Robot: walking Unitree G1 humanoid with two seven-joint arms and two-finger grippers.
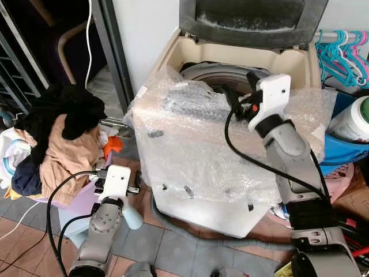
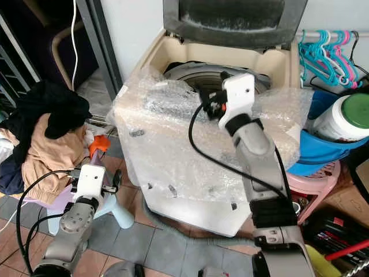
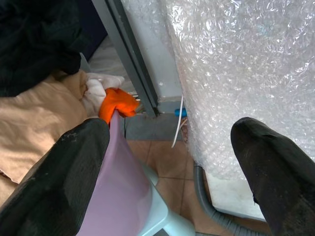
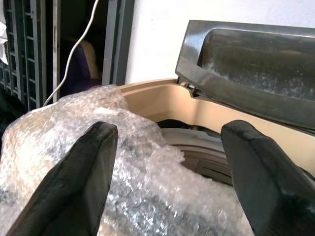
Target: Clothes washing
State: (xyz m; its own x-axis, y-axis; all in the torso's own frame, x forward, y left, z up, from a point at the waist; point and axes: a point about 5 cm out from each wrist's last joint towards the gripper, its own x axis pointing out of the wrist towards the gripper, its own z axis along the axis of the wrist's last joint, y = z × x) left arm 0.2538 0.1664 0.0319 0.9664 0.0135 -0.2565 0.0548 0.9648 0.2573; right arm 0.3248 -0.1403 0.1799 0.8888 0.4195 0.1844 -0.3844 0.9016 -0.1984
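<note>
Now my right hand [image 1: 230,95] hovers empty, fingers apart, over the open washing machine [image 1: 230,63]; the clothes pile [image 1: 55,138] waits, drum perhaps empty. My left hand [image 3: 162,167] is also apart.

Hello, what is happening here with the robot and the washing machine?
The robot stands before a top-loading washing machine wrapped in bubble wrap, its lid raised. The right gripper is open and empty, held above the drum opening. The left gripper, also open and empty, hangs low beside a pile of clothes on a lilac stool. No garment is in either gripper now.
</note>
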